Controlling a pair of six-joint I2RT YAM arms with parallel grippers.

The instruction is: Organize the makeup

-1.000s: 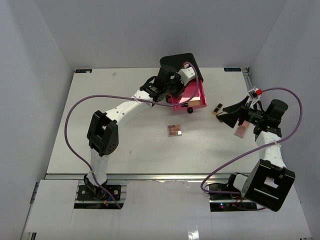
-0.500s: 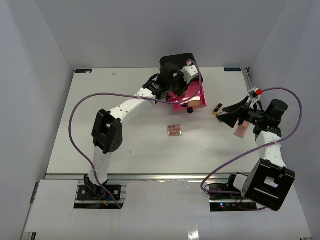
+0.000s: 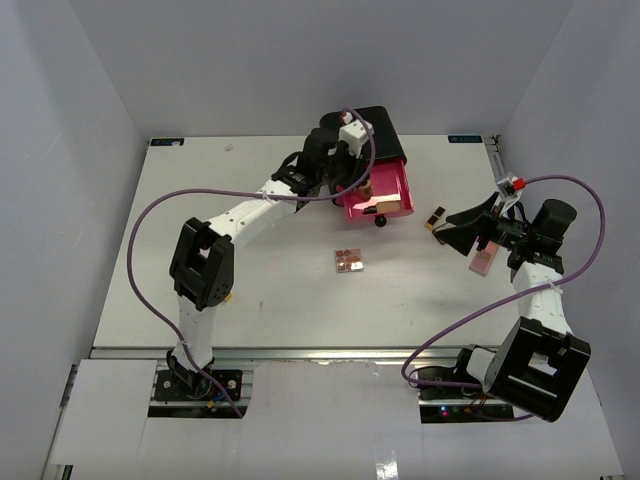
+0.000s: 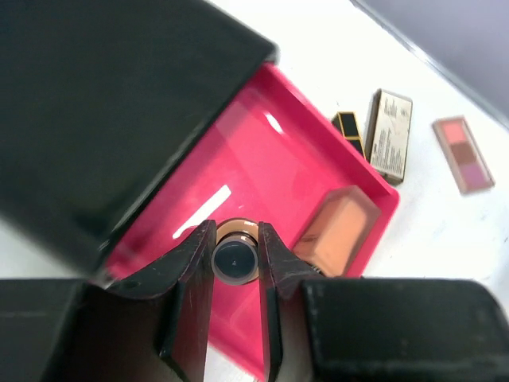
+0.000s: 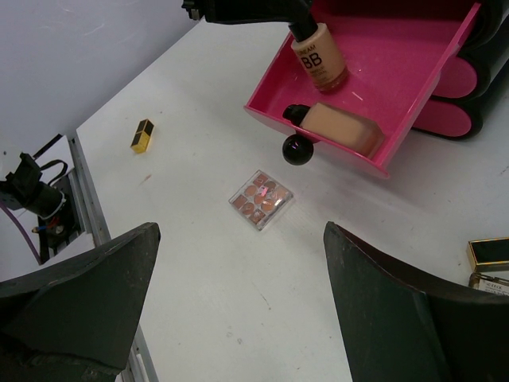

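**A:** What changed in the last second?

**B:** Only the left arm. Its wrist has swung from over the right half of the drawer (image 5: 398, 56) back toward the box (image 3: 390, 130), so more of the pink drawer now shows from above. The left end effector (image 4: 235, 232) is clamped on the dark cap of the BB bottle (image 5: 318, 64). The bottle hangs cap-up inside the drawer, behind the tan bottle (image 5: 338, 127) lying along the front wall.

**A:** Is it set down?

**B:** I cannot tell whether its base touches the drawer floor. I judge this to be the placing step, with the release not yet made.

**A:** And the right side?

**B:** It hasn't budged. The right end effector (image 5: 240, 239) hovers over the right of the table (image 3: 250, 290), fingers spread wide and holding nothing.

**A:** What's left to do?

**B:** The palette (image 3: 348, 261) lies where it was, on the open table in front of the drawer. A lipstick (image 5: 142, 135) and a compact (image 4: 464, 153) are also still outside. So one item is nearly stowed and several wait.
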